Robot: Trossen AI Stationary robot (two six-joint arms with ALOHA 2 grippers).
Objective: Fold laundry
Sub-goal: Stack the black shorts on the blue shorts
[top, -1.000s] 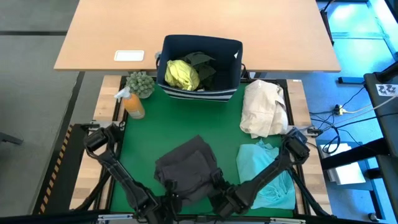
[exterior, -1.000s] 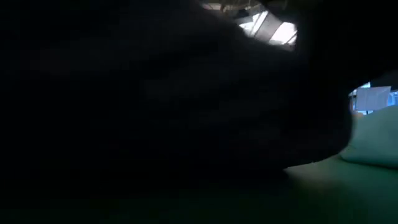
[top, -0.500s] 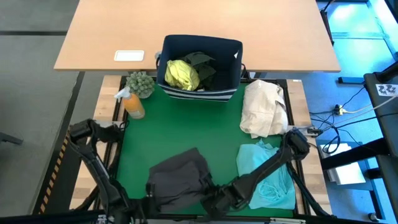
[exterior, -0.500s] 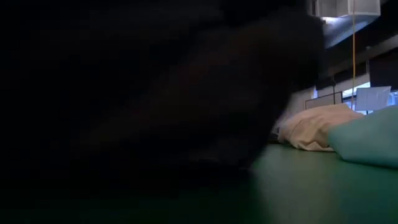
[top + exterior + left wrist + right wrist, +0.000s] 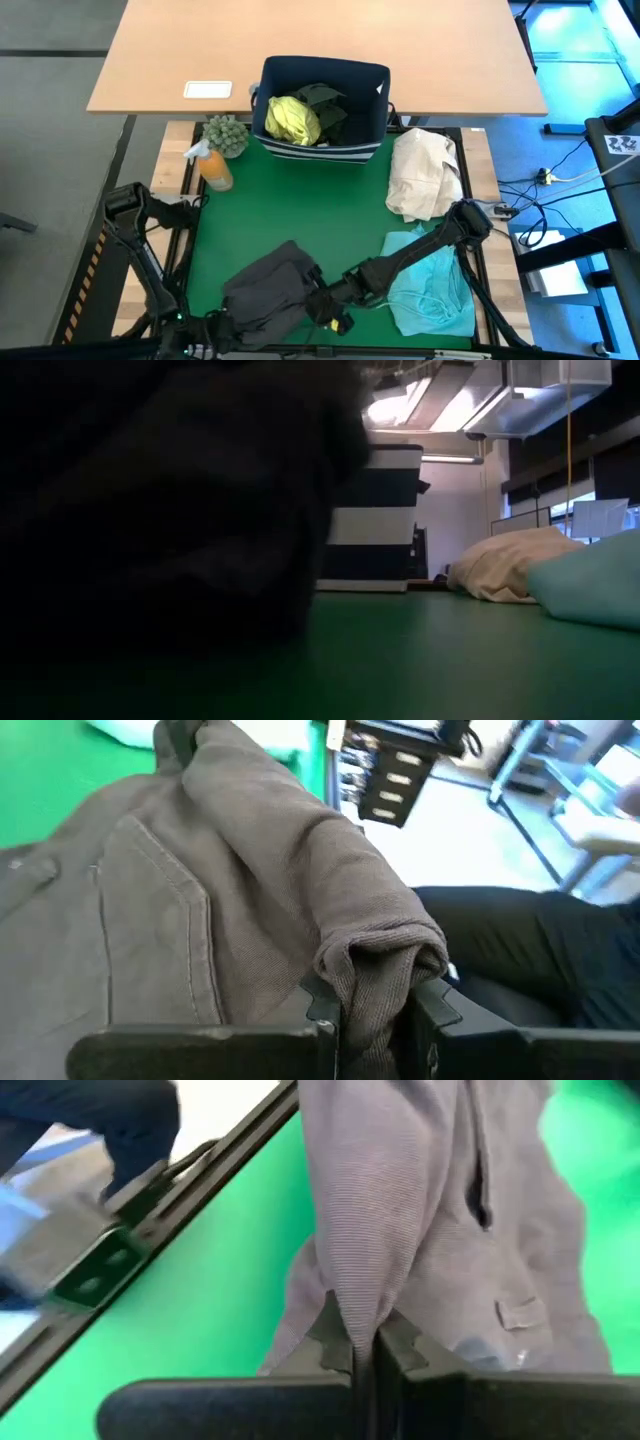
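A charcoal grey garment (image 5: 265, 295) is held up between my grippers over the green mat (image 5: 300, 210) near the table's front edge. My left gripper (image 5: 222, 322) is shut on its left end and my right gripper (image 5: 318, 303) on its right end. In the low view the garment (image 5: 160, 510) fills the left as a dark mass. A turquoise garment (image 5: 435, 285) lies flat at the front right. A yellow-green shirt (image 5: 292, 118) and a dark garment (image 5: 325, 105) sit in the navy bin (image 5: 325, 110). My left gripper pinches a thick, folded-over bunch of the grey garment's edge (image 5: 375, 970) between its two fingers (image 5: 325, 1010). It comes in at a shallow downward slant. Several layers are gathered in the hold, and the cloth spreads away from it in slack folds. My right gripper pinches a narrow fold of the grey garment (image 5: 362, 1295) between its two fingers (image 5: 335, 1338), slanting down from the table's right. The cloth rises to a ridge at the fingers and falls away beyond them.
The navy bin with a striped base (image 5: 375, 510) stands at the mat's far edge. A cream-beige cloth bundle (image 5: 425, 175) lies at the right. A spray bottle (image 5: 212, 165) and a small plant (image 5: 226, 133) stand at the far left. The mat's middle is bare.
Both grippers have moved toward the table's left edge and a little toward its near edge, carrying the grey garment with them. The garment has been carried left and raised. In the low view it has cleared the right, uncovering the bin and bundle.
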